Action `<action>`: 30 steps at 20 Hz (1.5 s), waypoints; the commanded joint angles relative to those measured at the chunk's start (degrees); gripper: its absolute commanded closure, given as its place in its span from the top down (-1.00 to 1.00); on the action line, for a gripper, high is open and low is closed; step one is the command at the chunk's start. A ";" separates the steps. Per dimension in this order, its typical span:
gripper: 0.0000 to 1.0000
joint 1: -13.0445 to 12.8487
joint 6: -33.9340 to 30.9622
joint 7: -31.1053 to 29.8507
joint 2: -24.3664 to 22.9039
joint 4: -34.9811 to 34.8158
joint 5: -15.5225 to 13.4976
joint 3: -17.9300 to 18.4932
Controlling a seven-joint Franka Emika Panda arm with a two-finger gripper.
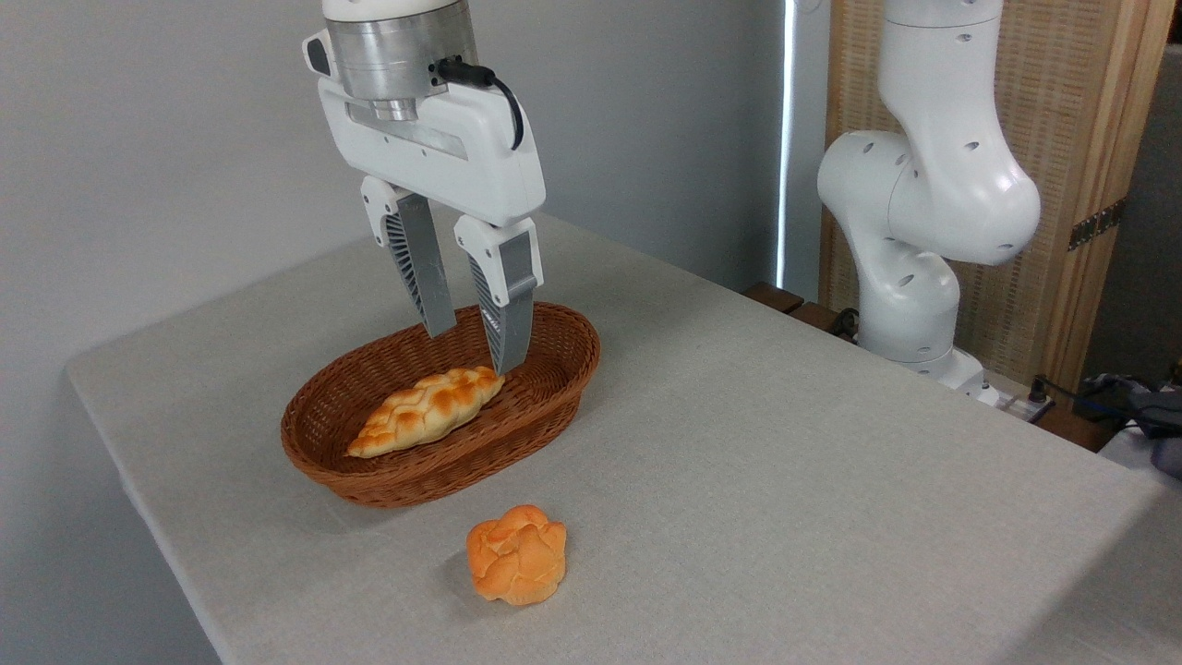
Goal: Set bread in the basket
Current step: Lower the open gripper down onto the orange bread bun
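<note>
Wicker, reddish-brown and oval, the basket [441, 420] sits toward the left of the grey-clothed desk [785, 443] with a long braided loaf [427, 412] lying along its floor. The bread [516, 554] that the task means — the small orange-golden bun with a knotted top — lies on the cloth just in front of the basket, apart from its rim and near the desk's front edge. Nothing touches it.

The gripper [473, 346] hangs high above the bun, in front of the basket, its jaws parted all the way and holding nothing; the right fingertip appears just above the far end of the braided loaf, though whether it touches is hard to say from this angle. So the step in hand looks like the very start of the pick: the bun has not yet been reached. The next move, as I judge it, calls for lowering towards the bun, staying open wide enough to straddle its lumpy width.

The wrist points nearly straight down, fingers slanting slightly — the arm's base [923, 277] stands well off at the right.
</note>
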 commanded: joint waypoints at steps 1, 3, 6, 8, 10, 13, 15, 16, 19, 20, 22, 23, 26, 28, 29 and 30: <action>1.00 0.27 2.07 -0.05 -0.47 -2.10 -0.14 -0.84; 1.00 0.26 2.17 -0.05 -0.47 -2.11 -0.14 -0.85; 1.00 0.26 2.17 -0.05 -0.47 -2.11 -0.14 -0.85; 1.00 0.26 2.17 -0.05 -0.47 -2.11 -0.14 -0.85; 1.00 0.35 2.26 -0.05 -0.47 -2.11 -0.14 -0.85; 1.00 0.52 4.98 -0.13 -0.47 -2.38 -0.14 -0.76; 1.00 0.87 7.00 -0.13 -0.47 -3.17 0.04 -0.58; 1.00 0.96 8.40 -0.13 -0.38 -4.21 0.38 -0.49; 1.00 1.49 15.07 -0.22 -0.38 -9.31 0.56 -0.23; 1.00 2.10 16.49 -0.22 -0.38 -10.28 0.56 -0.23; 1.00 2.63 17.73 -0.13 0.75 -10.90 1.35 -0.23; 1.00 2.81 17.73 -0.13 1.11 -10.99 3.27 -0.23; 1.00 2.90 18.61 -0.13 1.81 -13.01 5.75 -0.05; 1.00 2.90 18.79 -0.13 1.99 -14.50 5.84 -0.05; 1.00 2.90 18.79 -0.13 2.08 -15.20 5.84 -0.05; 1.00 2.90 18.87 -0.13 2.25 -15.91 5.75 -0.05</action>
